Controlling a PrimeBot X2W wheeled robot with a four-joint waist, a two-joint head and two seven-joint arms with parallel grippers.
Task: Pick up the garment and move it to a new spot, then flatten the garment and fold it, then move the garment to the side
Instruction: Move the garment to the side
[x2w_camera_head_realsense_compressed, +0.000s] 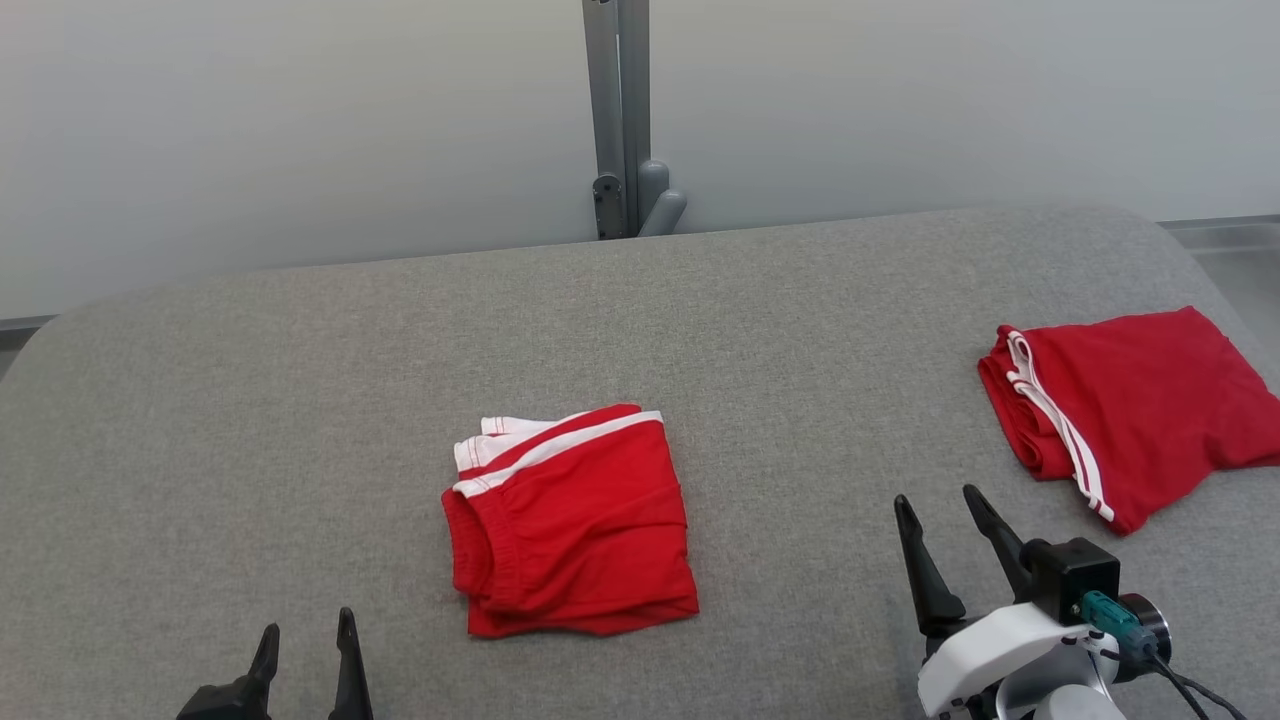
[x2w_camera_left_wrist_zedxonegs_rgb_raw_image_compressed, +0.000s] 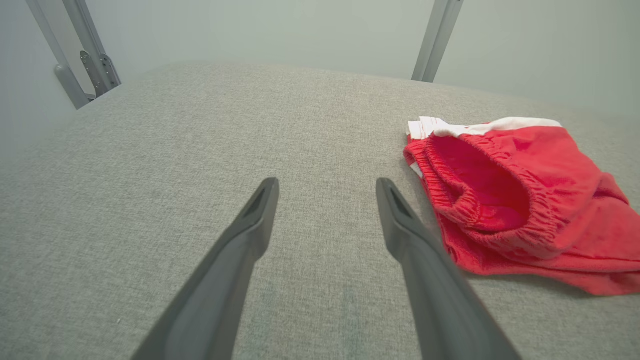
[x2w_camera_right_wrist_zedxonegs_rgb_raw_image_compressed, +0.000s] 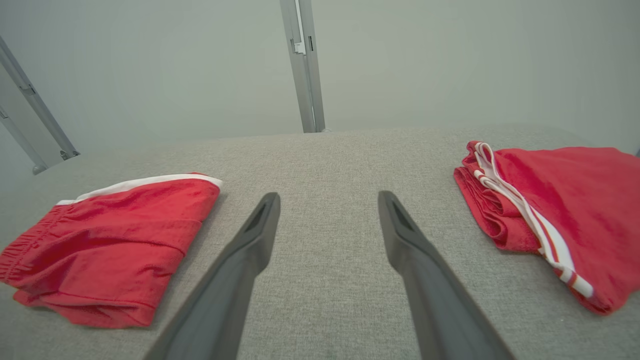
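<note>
- We judge the fold finished; the step in hand is the last one, moving the garment to the side.
- Left of the upright grey metal post (x2w_camera_head_realsense_compressed: 615, 110) and much nearer to us, our left gripper (x2w_camera_head_realsense_compressed: 306, 625) hovers over the grey woven fabric tabletop (x2w_camera_head_realsense_compressed: 300, 400). Its two dark fingers are spread apart with nothing between them.
- Almost straight in front of the post, a little to its left, lie the folded red shorts with white trim (x2w_camera_head_realsense_compressed: 575, 520). They form a squarish packet flat on the tabletop, and neither gripper touches them.
- Right of the post and near us, our right gripper (x2w_camera_head_realsense_compressed: 937, 497) also stands wide open and empty.
- Far to the right of the post, by the tabletop's edge, lies a second folded red garment with white side stripes (x2w_camera_head_realsense_compressed: 1130, 410). We take it for a piece already set aside, though we cannot be sure.
- The next move, as we judge it, calls for pinching every layer at one edge of the shorts so the fold survives the carry. The spot we choose must be clear of that second garment.
- The left wrist view, past its gripper's parted fingers (x2w_camera_left_wrist_zedxonegs_rgb_raw_image_compressed: 400, 220), gives us the elastic waistband (x2w_camera_left_wrist_zedxonegs_rgb_raw_image_compressed: 480, 200) gaping open, which the head view flattens.
- The right wrist view sets the shorts (x2w_camera_right_wrist_zedxonegs_rgb_raw_image_compressed: 110, 240) and the second garment (x2w_camera_right_wrist_zedxonegs_rgb_raw_image_compressed: 555, 200) on either side of its parted fingers. It also shows the shorts' stacked lower edge.
</note>
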